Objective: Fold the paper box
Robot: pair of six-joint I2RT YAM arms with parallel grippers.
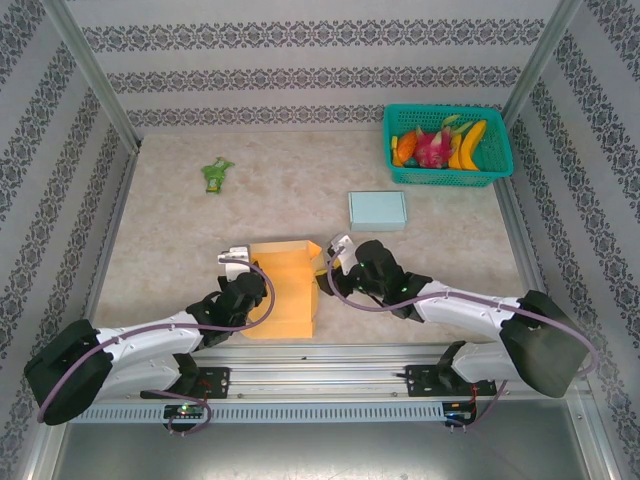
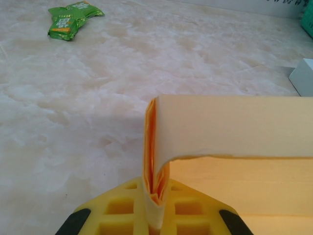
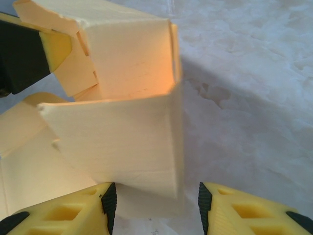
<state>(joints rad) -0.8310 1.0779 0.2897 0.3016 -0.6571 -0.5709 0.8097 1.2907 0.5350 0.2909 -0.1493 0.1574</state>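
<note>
The paper box (image 1: 285,285) is orange-yellow card, partly raised, lying at the near middle of the table. My left gripper (image 1: 252,276) is at its left side, shut on the doubled left wall (image 2: 152,147), which runs up between the yellow fingers (image 2: 195,210). My right gripper (image 1: 326,270) is at the box's right side and stands open. In the right wrist view a pale side panel (image 3: 122,142) hangs with its lower corner between the right gripper's (image 3: 157,203) spread fingers, touching neither pad clearly. A left finger (image 3: 29,54) shows beyond the box.
A teal basket (image 1: 500,170) of fruit stands at the back right. A light blue box (image 1: 377,210) lies behind the paper box and to its right. A green packet (image 1: 216,175) lies at the back left. Metal posts frame the walls.
</note>
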